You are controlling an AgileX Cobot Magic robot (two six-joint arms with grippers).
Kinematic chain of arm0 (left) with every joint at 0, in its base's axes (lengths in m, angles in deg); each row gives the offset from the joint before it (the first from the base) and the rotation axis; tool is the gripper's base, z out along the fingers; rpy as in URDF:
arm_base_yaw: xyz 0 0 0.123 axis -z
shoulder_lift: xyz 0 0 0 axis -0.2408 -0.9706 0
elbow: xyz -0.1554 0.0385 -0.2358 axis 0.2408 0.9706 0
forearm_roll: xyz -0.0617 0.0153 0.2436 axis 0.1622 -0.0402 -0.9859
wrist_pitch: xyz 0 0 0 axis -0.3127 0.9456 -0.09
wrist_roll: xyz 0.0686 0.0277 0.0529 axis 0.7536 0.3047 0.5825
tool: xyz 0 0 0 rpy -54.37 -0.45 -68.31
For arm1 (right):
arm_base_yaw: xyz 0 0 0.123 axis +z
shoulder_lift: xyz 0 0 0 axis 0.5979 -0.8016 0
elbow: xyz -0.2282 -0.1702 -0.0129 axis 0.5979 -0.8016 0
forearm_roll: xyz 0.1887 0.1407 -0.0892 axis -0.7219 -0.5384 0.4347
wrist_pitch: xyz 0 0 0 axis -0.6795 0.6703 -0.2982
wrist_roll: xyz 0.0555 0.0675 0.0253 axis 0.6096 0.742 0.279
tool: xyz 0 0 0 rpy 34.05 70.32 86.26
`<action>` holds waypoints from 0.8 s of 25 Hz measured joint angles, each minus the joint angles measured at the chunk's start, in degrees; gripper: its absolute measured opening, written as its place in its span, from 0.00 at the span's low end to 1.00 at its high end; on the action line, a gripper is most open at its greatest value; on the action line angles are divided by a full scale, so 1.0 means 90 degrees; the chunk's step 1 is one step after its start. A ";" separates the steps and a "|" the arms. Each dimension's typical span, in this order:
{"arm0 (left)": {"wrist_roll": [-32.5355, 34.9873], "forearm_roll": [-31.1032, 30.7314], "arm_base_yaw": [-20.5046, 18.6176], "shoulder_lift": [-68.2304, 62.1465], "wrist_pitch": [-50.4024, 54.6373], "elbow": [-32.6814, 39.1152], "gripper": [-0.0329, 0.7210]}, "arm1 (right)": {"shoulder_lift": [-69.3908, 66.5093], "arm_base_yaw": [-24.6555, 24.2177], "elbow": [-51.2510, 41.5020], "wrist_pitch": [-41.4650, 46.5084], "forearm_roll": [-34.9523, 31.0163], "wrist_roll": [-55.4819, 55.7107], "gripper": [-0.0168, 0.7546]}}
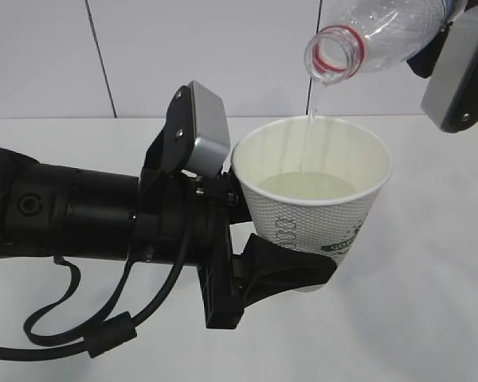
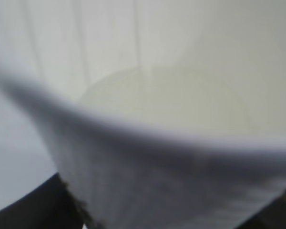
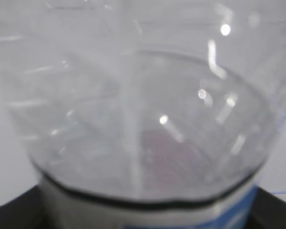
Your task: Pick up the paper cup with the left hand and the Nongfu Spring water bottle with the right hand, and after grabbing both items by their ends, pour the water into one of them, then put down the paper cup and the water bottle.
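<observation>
Cup (image 1: 315, 203): one. White paper, green print, upright, off the table (image 1: 430, 318). Held low on its wall by the left gripper (image 1: 291, 267), whose black fingers are closed around the base end from the left side. Mouth faces up. The left wrist view shows its rim and inside at close range, blurred.

Bottle (image 1: 378, 36): one. Clear plastic, red neck ring, no cap. Tipped steeply, long axis running from upper right down to lower left, mouth lowest. Mouth sits directly above the cup's opening, apart from it. Label not seen in the exterior view.

Right gripper (image 1: 454, 48): only its grey block and a little of the black body show at the top right corner. It appears closed on the bottle's far end; the right wrist view is filled by the bottle wall, with the dark fingers blurred at the lower corners.

Water (image 1: 307, 187): one thin stream falling from mouth to cup; a pale pool covers the cup's bottom, level well below the rim.

Judgement: pouring in hand. Next move turns on the mouth staying over the cup opening while the bottle is righted; the cup belongs to the left arm, the bottle to the right.
</observation>
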 joint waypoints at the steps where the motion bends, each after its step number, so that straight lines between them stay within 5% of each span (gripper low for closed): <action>1: 0.0000 0.0000 0.0000 0.0000 0.0000 0.0000 0.72 | 0.0000 0.0000 0.0000 0.0000 0.0000 -0.0011 0.66; 20: 0.0000 -0.0011 0.0000 -0.0010 0.0000 0.0000 0.72 | 0.0000 0.0000 0.0000 0.0000 0.0000 -0.0036 0.66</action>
